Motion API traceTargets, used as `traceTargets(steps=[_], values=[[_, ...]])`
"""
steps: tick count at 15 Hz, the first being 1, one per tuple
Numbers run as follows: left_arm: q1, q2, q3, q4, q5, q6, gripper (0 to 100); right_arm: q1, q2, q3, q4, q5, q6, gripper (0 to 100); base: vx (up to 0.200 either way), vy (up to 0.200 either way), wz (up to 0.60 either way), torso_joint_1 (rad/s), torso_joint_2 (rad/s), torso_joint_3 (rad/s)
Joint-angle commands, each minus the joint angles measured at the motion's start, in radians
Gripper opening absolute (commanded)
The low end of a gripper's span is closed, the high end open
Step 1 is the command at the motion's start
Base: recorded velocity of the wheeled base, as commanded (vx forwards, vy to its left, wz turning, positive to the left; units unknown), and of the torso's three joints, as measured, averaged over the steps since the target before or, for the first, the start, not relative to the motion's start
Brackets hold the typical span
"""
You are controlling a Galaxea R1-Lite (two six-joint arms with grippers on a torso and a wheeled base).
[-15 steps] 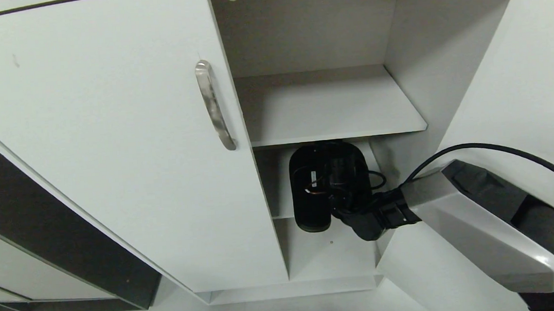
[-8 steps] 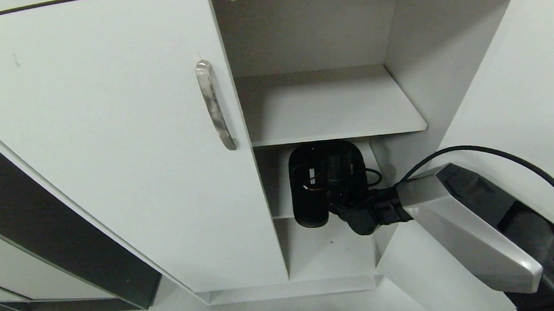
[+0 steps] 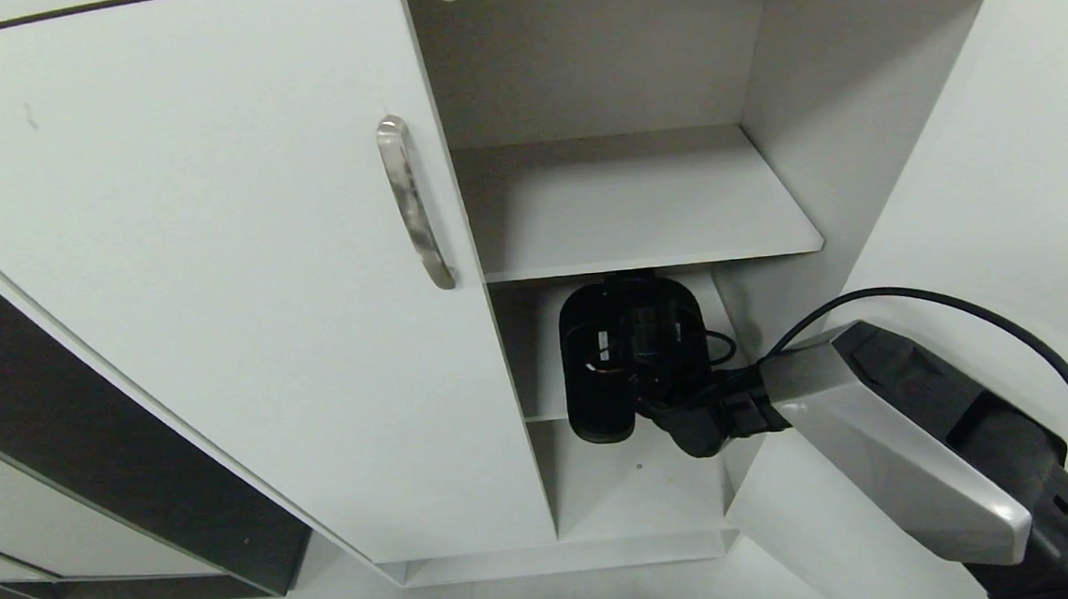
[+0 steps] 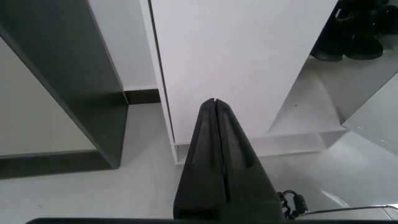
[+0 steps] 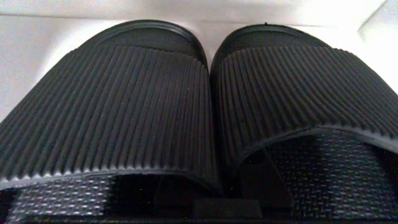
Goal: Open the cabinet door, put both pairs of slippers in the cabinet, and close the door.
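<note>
A pair of black slippers [image 3: 596,380] with ribbed straps [image 5: 124,112] lies side by side, toes inward, on the middle shelf of the white cabinet, heels just over the shelf's front edge. My right gripper [image 3: 648,353] reaches into that compartment from the right and is shut on the pair where the two slippers meet [image 5: 249,186]. The cabinet's right door [image 3: 1004,163] stands open and its left door [image 3: 212,266] is shut. Low before the cabinet's base, my left gripper [image 4: 214,107] hangs shut with nothing in it.
The upper shelf [image 3: 631,208] and the bottom compartment [image 3: 641,489] hold nothing. A metal handle [image 3: 413,205] sits on the shut left door. A dark grey panel [image 3: 53,418] stands to the left. The open door hems in my right arm.
My right arm has pushed a little farther left, towards the cabinet. The slippers rose slightly half a second ago and have settled back down.
</note>
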Motion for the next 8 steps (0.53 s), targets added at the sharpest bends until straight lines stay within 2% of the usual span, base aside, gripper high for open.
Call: traceTargets(steps=[1, 4, 8], values=[[0.0, 0.001, 0.0, 0.0, 0.0, 0.0, 0, 0.0, 0.006, 0.0, 0.0, 0.0, 0.0, 100, 0.0, 0.0, 0.0, 0.0, 0.0, 0.0], [0.0, 0.001, 0.0, 0.0, 0.0, 0.0, 0, 0.001, 0.005, 0.009, -0.004, -0.001, 0.002, 100, 0.0, 0.0, 0.0, 0.0, 0.0, 0.0], [0.0, 0.001, 0.0, 0.0, 0.0, 0.0, 0, 0.012, -0.075, 0.13, -0.037, -0.007, 0.002, 100, 0.0, 0.0, 0.0, 0.0, 0.0, 0.0]])
